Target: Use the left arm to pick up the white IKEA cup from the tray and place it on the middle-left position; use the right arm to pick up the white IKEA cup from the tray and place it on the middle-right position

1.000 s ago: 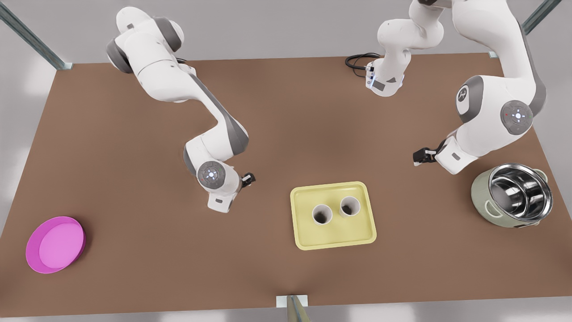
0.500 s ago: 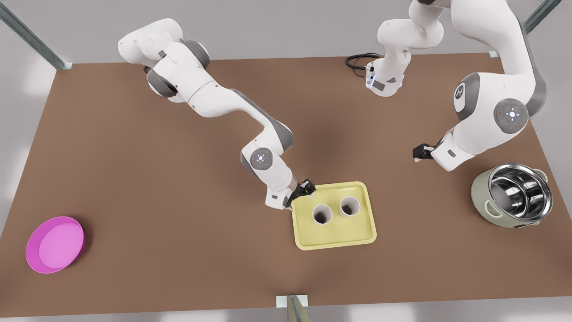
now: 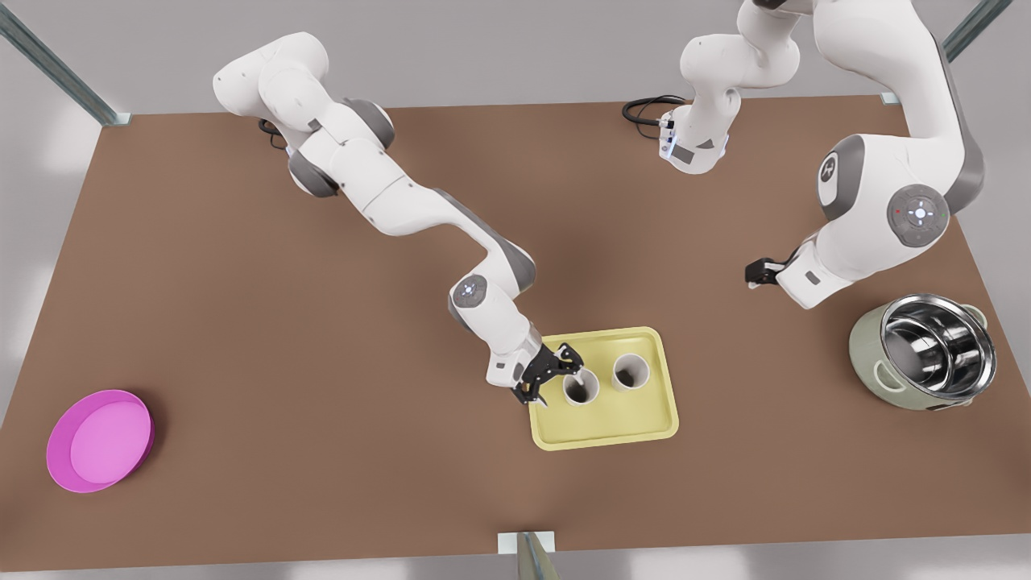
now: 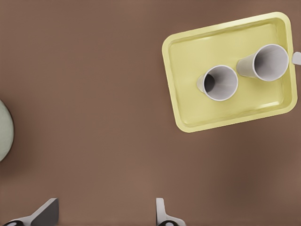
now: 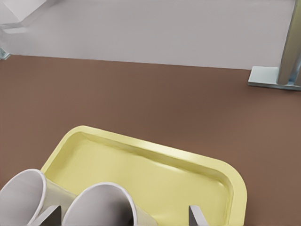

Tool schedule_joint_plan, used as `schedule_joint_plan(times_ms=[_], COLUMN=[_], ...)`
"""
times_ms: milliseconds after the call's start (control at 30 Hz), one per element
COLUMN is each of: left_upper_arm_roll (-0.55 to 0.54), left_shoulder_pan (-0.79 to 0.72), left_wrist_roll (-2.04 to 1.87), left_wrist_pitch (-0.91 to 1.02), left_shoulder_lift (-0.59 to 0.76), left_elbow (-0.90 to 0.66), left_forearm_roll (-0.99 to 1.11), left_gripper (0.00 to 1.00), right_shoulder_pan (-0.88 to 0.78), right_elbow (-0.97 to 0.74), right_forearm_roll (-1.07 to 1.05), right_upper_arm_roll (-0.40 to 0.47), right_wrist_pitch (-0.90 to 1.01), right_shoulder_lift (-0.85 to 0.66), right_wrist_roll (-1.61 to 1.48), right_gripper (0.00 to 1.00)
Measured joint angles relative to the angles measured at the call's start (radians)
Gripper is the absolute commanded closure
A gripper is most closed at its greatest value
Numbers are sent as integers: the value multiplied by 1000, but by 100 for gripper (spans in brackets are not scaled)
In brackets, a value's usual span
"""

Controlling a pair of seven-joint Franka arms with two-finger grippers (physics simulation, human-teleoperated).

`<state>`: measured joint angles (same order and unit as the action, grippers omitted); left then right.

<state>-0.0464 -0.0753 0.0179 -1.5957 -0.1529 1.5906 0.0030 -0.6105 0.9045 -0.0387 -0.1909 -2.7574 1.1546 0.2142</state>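
Straddling white tapered cup [image 3: 581, 388] on yellow tray [image 3: 636, 412], right pincer [image 3: 554, 377] spread; left pincer [image 3: 752, 275] spread, waiting over table [image 3: 242, 322]

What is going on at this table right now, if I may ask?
The right gripper is open, with a finger on either side of the white cup on the front view's left of the yellow tray; nothing is lifted yet. The second white cup stands beside it. The left gripper waits, open, over bare table near the green pot.
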Motion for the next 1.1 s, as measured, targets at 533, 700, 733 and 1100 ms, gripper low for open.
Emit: schedule_joint_plan(times_ms=[533, 700, 733, 1100], left_upper_arm_roll=[-3, -5, -6, -15], left_shoulder_pan=[-158, -150, -150, -163], left_wrist_roll=[-217, -283, -295, -386], left_wrist_pitch=[-267, -341, -351, -471], left_shoulder_lift=[-438, -477, -482, -538], left_elbow=[-200, -196, -196, -205], left_forearm_roll=[-6, -11, -12, -47], left_gripper=[0, 0, 0, 0], right_shoulder_pan=[-32, -14, -10, 42], right_elbow=[20, 27, 27, 61], right_forearm_roll=[-3, -6, -7, -17], right_upper_arm_roll=[-4, -4, -4, -6], right_wrist_pitch=[-31, -33, -33, -57], right_shoulder_lift=[74, 68, 66, 4], right_wrist_roll=[-99, -121, -125, -171], right_gripper=[37, 76, 82, 100])
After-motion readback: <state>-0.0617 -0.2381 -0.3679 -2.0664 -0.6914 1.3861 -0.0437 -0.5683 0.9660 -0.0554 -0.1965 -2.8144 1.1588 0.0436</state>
